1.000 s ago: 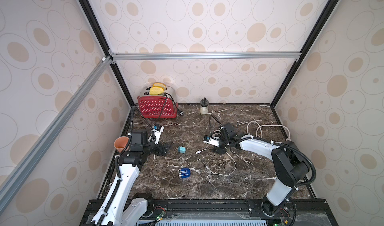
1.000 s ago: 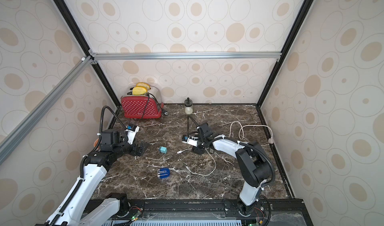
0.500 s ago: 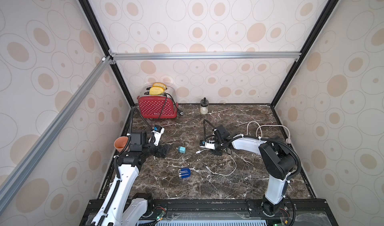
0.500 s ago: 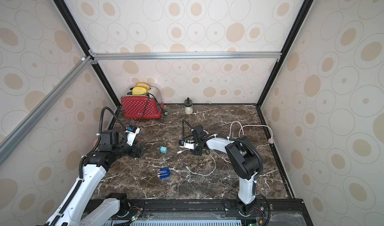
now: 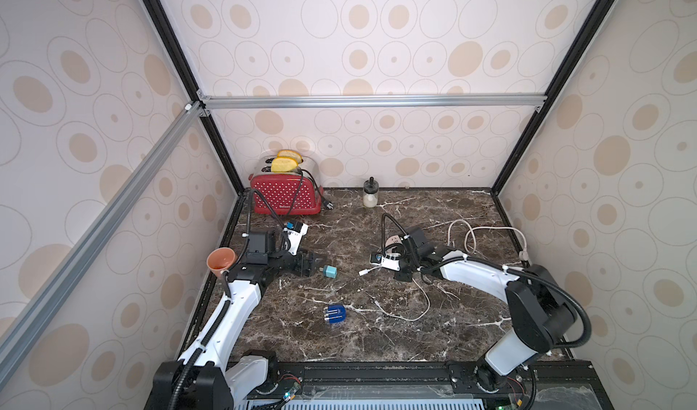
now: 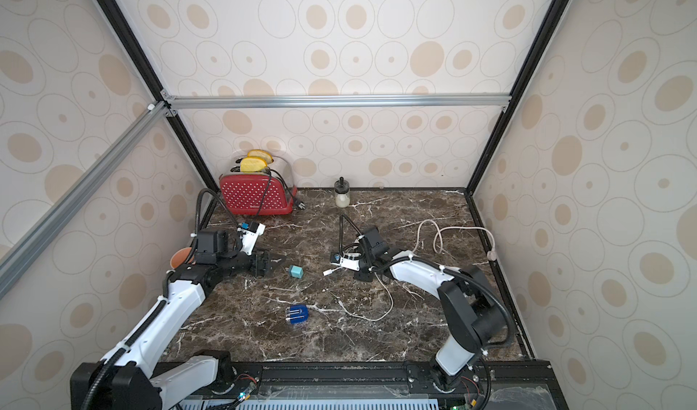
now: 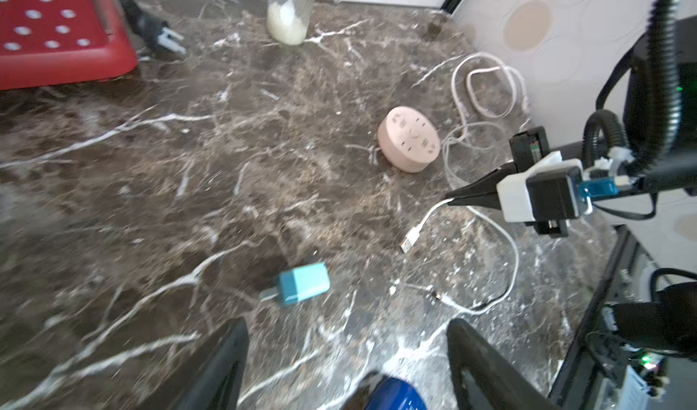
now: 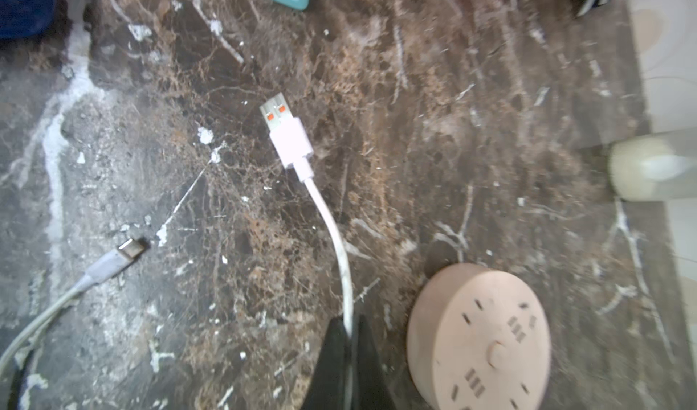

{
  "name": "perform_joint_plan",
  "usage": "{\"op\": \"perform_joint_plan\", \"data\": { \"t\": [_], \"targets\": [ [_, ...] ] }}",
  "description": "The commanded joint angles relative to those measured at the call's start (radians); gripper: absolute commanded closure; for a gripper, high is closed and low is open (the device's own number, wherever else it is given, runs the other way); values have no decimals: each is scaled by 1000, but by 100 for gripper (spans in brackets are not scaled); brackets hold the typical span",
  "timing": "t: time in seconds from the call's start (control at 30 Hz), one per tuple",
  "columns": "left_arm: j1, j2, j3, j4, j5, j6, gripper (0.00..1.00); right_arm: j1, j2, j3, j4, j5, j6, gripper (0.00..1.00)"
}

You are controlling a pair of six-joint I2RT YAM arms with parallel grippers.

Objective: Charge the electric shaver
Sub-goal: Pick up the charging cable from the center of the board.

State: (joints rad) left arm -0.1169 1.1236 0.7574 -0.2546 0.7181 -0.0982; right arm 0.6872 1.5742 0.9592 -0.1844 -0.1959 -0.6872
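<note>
A: How do our arms stand?
B: Both reach over the table (image 5: 286, 336). Our left gripper (image 7: 347, 321) slants downward, fingers wide, adapter (image 7: 303, 283) just ahead. Our right gripper (image 8: 349, 327) pinches the white cable (image 8: 332, 231).
A: The shaver (image 5: 335, 314)?
B: Lying well apart from both finger pairs.
</note>
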Motion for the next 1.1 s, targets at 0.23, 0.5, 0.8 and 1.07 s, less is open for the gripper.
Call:
{"op": "perform_joint_plan", "data": {
  "t": [0.23, 0.5, 0.8, 1.07],
  "targets": [
    [-171, 284, 71, 334, 201, -220, 16, -64, -256, -169, 120, -11, 59, 100],
    [-259, 468, 195, 408, 237, -257, 17, -102, -321, -203, 181, -60, 105, 100],
    [-290, 544, 258, 434, 311, -287, 28, -105, -279, -210, 275, -67, 174, 100],
    [-314, 561, 275, 440, 316, -285, 37, -105, -245, -200, 313, -104, 213, 100]
  ]
}}
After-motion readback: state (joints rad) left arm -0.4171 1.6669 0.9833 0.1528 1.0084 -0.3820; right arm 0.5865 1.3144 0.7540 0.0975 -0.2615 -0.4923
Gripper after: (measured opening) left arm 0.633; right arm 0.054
